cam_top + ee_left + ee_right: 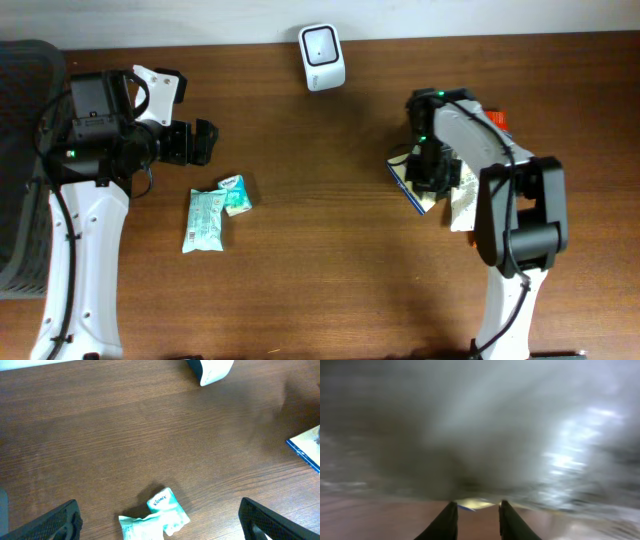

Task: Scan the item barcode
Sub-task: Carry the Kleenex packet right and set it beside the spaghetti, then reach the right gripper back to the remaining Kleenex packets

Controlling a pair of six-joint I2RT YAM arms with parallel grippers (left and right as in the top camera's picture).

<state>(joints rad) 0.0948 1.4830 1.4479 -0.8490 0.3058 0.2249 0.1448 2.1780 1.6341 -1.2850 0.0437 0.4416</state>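
A flat packet with a blue edge lies at the right of the table, and its corner also shows in the left wrist view. My right gripper is down on it. In the blurred right wrist view the packet's pale yellow and blue edge spans the narrow gap between the two dark fingers, but the gripper is not yet shut on it. The white barcode scanner stands at the table's back edge. My left gripper hangs wide open and holds nothing.
Two teal tissue packs lie below the left gripper, also in the left wrist view. A pale packet and an orange item lie by the right arm. A grey basket fills the left edge.
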